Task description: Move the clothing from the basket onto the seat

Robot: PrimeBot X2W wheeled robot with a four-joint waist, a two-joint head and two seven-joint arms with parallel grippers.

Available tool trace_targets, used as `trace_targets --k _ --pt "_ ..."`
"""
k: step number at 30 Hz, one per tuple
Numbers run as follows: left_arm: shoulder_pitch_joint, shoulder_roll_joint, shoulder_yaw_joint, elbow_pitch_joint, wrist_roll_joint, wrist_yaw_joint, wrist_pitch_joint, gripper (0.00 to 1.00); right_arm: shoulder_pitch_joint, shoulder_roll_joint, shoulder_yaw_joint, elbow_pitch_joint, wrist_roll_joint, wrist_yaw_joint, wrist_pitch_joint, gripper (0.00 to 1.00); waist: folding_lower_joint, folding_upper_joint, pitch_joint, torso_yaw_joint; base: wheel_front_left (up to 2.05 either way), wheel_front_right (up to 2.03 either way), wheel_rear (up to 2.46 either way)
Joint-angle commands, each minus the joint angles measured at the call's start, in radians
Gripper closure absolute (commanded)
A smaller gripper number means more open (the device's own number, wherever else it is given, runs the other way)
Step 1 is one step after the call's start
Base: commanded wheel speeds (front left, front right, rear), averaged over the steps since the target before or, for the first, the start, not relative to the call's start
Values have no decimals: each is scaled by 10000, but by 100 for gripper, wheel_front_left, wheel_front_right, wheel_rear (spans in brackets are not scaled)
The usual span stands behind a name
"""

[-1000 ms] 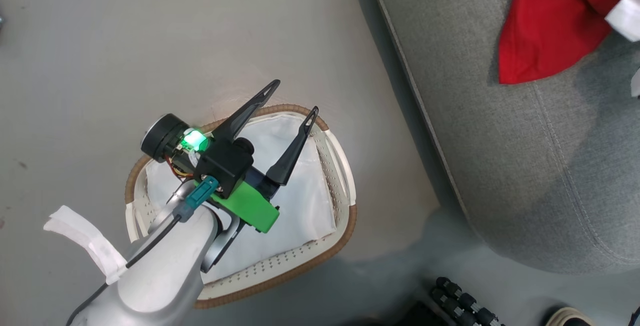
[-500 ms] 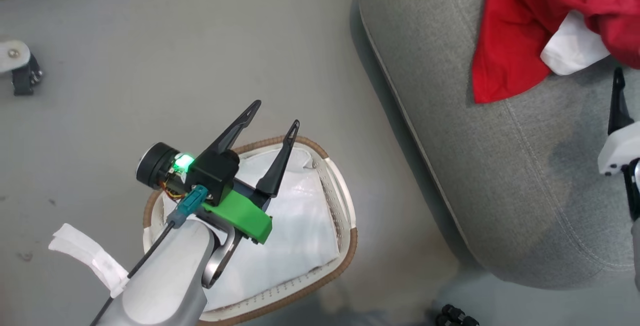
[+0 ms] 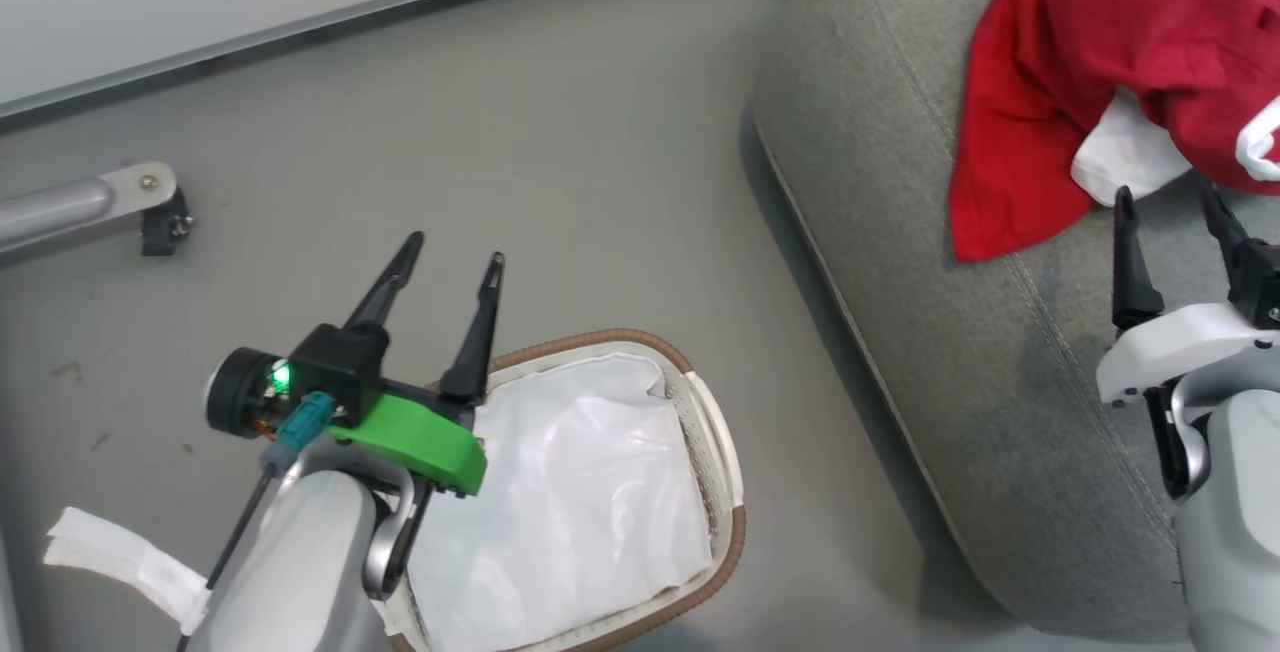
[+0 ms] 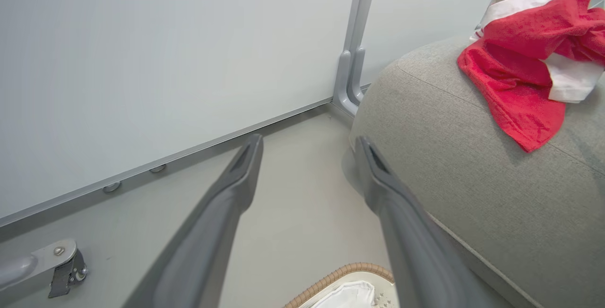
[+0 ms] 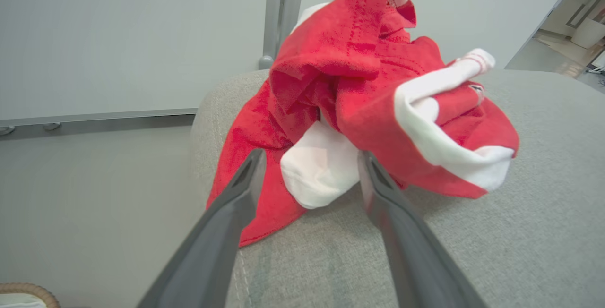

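Note:
The red clothing (image 3: 1100, 62) with white panels lies crumpled on the grey seat (image 3: 950, 332), also seen as the clothing (image 5: 368, 86) and the clothing (image 4: 529, 62). My right gripper (image 3: 1168, 204) stands open just short of it, fingers apart, nothing held; in its wrist view the gripper (image 5: 309, 157) frames a white fold. The basket (image 3: 720, 472) sits on the floor with the white liner (image 3: 570, 522) inside. My left gripper (image 3: 452, 254) hangs open over the basket's far left rim, empty.
A metal leg with a black foot (image 3: 160, 222) lies on the floor at the left. A pale wall panel (image 4: 165, 62) with a grey post (image 4: 352, 62) runs behind. A white strap (image 3: 110, 552) hangs off my left forearm.
The head camera has tilted up, showing the wall base and more of the seat. My right gripper has come into view below the clothing. My left gripper has drifted toward the basket's left rim.

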Motion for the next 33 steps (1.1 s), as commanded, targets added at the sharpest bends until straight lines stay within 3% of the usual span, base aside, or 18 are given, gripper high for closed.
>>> trace_targets --k 1,19,33 --pt "182 5 286 62 167 7 -9 0 210 131 47 -183 111 -14 -40 0 0 0 -369 433 0 0 0" --pt "1133 -578 3291 398 914 -27 -9 0 543 913 1224 -1132 601 -14 -33 0 0 0 -1259 1896 0 0 0" --pt "2485 -943 3931 231 1065 -38 -9 0 1922 1081 1286 -1218 658 -14 -33 0 0 0 -2349 2366 0 0 0"
